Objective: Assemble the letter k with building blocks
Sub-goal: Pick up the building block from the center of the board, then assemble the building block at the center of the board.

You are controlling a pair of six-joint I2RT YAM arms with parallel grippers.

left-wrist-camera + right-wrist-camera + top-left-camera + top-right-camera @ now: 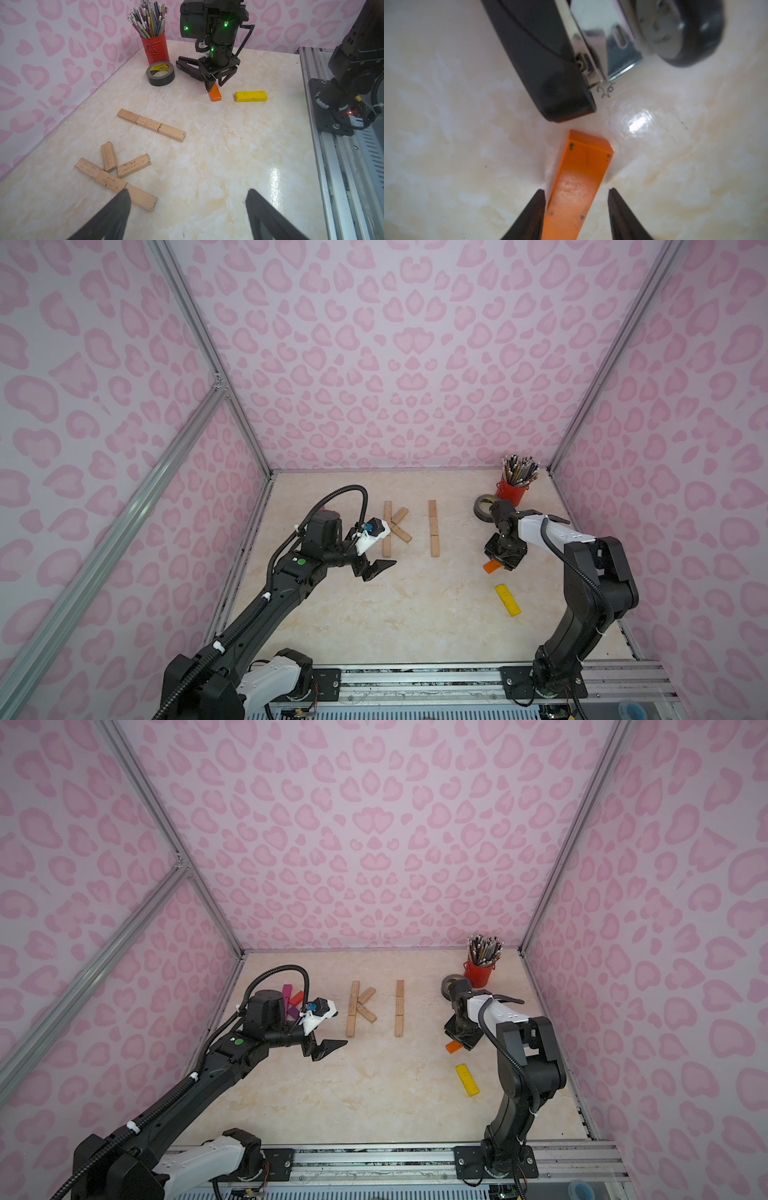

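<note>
Orange block [581, 166] between parted jaws of right gripper [576, 190]; left gripper [188, 192] agape; tape roll [161, 80] lettering illegible.

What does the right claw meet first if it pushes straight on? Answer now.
The orange block, already between the right claw's parted jaws; the table lies just beneath, though depth is unclear.

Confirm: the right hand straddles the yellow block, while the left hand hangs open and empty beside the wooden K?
Wrong block: the right hand straddles the orange block, as the right wrist view shows; the yellow block lies apart. The left hand does hang open and empty beside the wooden K.
</note>
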